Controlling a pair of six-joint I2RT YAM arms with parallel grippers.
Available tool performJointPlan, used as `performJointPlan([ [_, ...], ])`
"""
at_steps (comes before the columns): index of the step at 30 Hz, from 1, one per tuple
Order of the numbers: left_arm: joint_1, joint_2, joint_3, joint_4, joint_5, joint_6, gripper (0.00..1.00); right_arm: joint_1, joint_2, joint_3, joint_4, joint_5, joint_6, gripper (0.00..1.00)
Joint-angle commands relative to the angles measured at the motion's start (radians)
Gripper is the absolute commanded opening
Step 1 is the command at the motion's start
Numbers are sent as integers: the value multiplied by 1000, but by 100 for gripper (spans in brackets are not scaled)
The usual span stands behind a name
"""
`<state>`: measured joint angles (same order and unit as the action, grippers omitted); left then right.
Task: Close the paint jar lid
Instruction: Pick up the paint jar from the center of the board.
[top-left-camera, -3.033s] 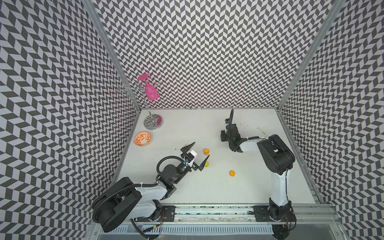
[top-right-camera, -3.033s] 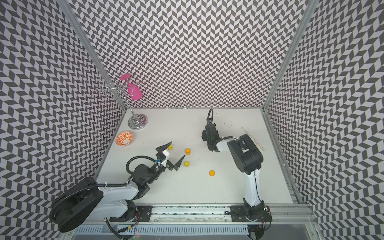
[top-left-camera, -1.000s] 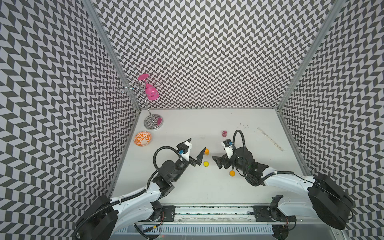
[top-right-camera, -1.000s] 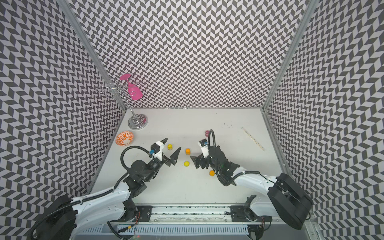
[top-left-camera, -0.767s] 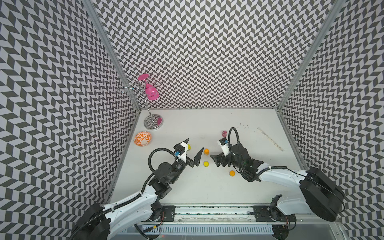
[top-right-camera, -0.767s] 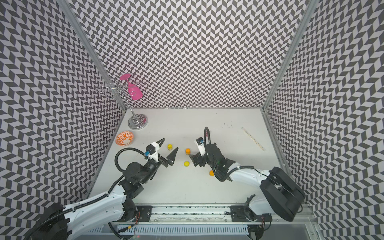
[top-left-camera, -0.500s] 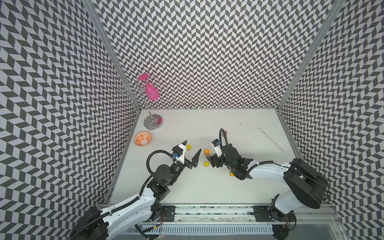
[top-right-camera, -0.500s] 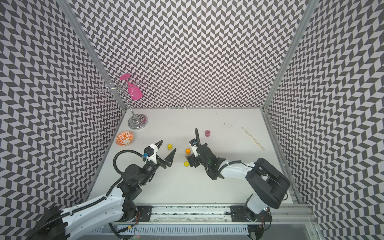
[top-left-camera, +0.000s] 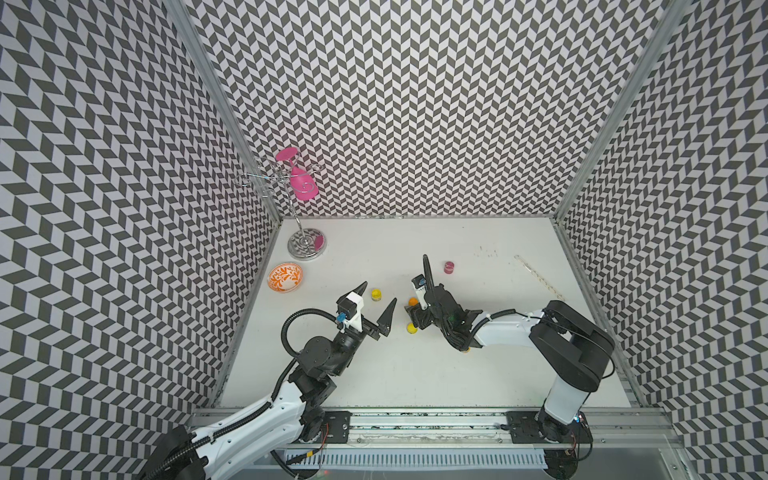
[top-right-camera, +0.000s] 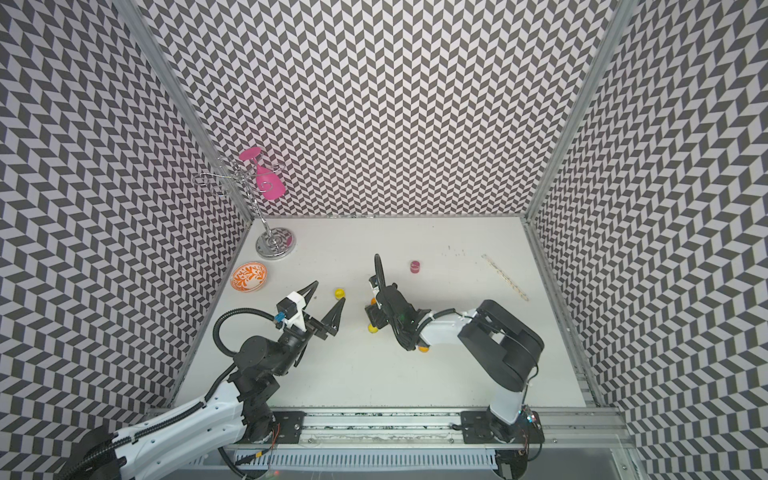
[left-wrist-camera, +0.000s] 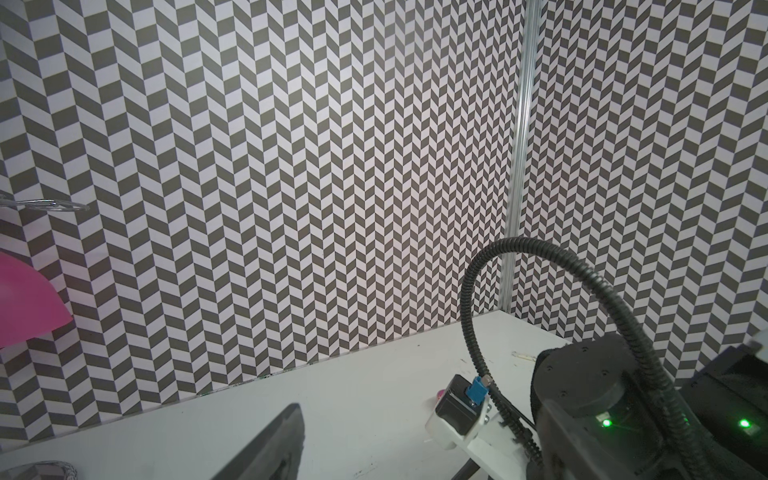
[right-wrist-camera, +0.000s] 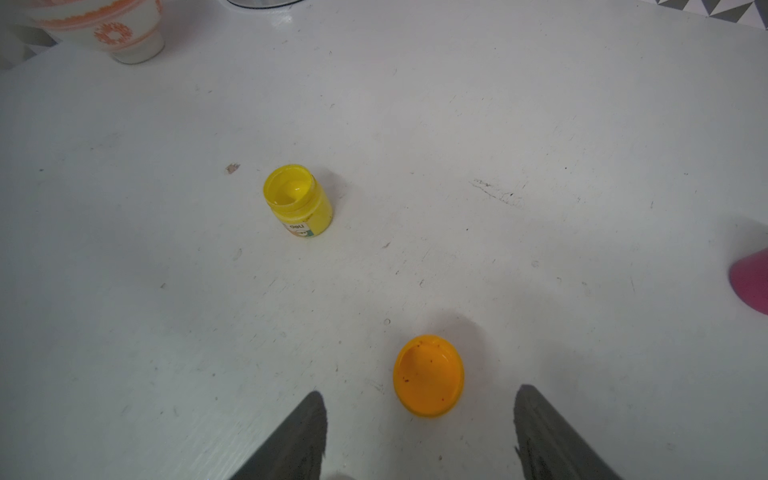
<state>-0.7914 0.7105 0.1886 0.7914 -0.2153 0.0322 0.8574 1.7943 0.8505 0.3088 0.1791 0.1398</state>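
An open yellow paint jar (right-wrist-camera: 297, 199) stands upright on the white table, also seen in both top views (top-left-camera: 376, 294) (top-right-camera: 340, 294). An open orange paint jar stands in front of my right gripper (right-wrist-camera: 420, 392), between its open jaws and touching neither finger. In a top view that gripper (top-left-camera: 409, 316) sits low beside the orange jar (top-left-camera: 412, 301). A small yellow round piece (top-left-camera: 411, 328) lies just in front of it. My left gripper (top-left-camera: 379, 291) hangs open and empty above the table near the jar; only one of its fingers (left-wrist-camera: 270, 449) shows in the left wrist view.
An orange-patterned bowl (top-left-camera: 284, 278) and a chrome stand (top-left-camera: 306, 245) carrying a pink glass (top-left-camera: 303, 187) occupy the back left. A small pink jar (top-left-camera: 449, 267) stands behind my right gripper. An orange round piece (top-left-camera: 466, 351) peeks from under the right arm. A thin stick (top-left-camera: 536, 276) lies at the right.
My right arm has swung left across the table and come down at the orange jar, and its jaws have widened. My left gripper has drifted a little to the left, still open.
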Motion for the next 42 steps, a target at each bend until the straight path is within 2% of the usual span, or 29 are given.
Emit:
performJointPlan([
  [1, -3, 0, -7, 20, -13, 3, 88, 5, 32, 22, 7, 27, 30, 68],
  [19, -3, 7, -6, 25, 0, 4, 88, 4, 94, 71, 1, 35, 31, 57],
  [29, -3, 12, -3, 25, 8, 5, 88, 4, 119, 86, 4, 32, 29, 44],
  [42, -3, 38, -2, 32, 16, 10, 88, 0, 90, 60, 42, 16, 13, 33],
])
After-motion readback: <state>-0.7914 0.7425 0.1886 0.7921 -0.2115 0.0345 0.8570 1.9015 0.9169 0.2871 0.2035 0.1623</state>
